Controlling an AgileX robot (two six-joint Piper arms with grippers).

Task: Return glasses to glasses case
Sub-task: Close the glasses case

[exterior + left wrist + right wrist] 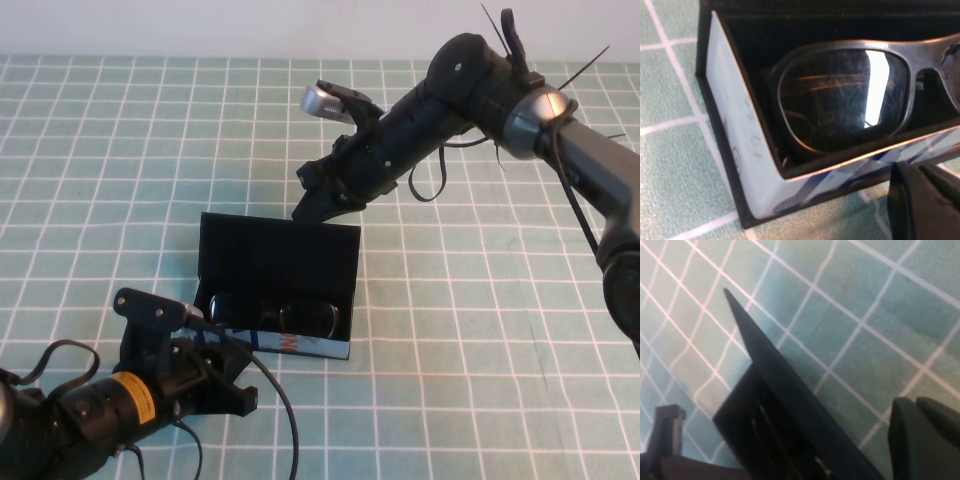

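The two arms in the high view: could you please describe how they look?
Both are black with loose black cables. The left arm carries a yellow label; its left gripper is matte black. The right arm has silver-grey sections and cable ties; a silver camera sits above the right gripper.

We see a green checked table (pixel 480 330); the open case (pixel 278 262) sits directly on it.

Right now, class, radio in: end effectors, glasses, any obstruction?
Left end effector beside glasses case front. Right end effector behind raised lid. Glasses inside case. Lid still open, nothing blocking.
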